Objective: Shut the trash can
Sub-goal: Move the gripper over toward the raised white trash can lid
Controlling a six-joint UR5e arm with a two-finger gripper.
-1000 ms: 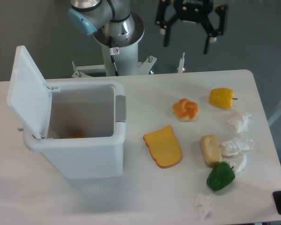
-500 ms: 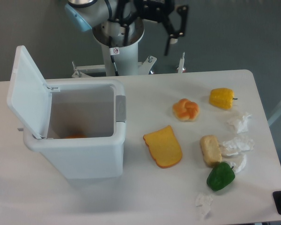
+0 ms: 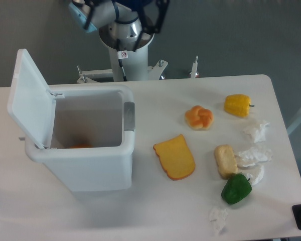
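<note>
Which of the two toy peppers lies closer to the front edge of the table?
The green pepper, at the lower right beside the crumpled tissues. The yellow pepper sits far back, near the rear right corner of the table.

Trash can [image 3: 98, 170] smooth white plastic; table [image 3: 155, 216] matt white.

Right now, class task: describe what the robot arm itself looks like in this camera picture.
The arm is silver-grey metal with rounded joints and a light blue cap. Its cylindrical base column is pale and carries a small red-and-white sticker. Dark cables or black parts show near the top edge; the gripper is mostly cut off.
</note>
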